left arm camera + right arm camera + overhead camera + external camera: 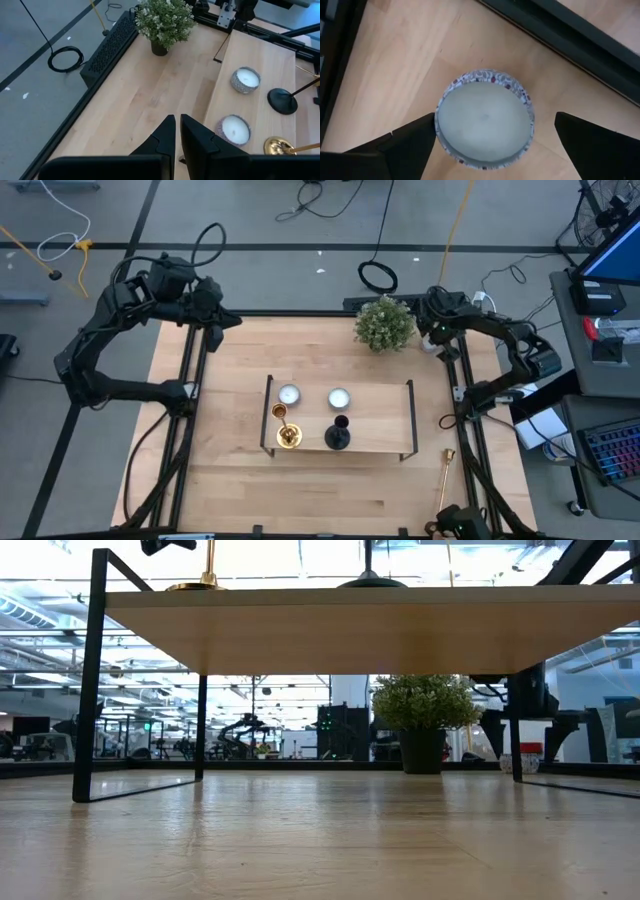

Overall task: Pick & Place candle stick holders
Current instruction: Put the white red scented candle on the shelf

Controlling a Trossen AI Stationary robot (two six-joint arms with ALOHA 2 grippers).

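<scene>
While the right gripper point(432, 332) hangs, fingers apart, over a white candle point(484, 122) beyond the stand point(375, 420), left gripper point(177, 120) fingers together, one gold candlestick point(444, 477) lies right of the stand, the candle likely the next pick.

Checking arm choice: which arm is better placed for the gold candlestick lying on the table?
Right, probably: the gold candlestick lies by the right edge; right hand open, left hand shut, across the table.
</scene>
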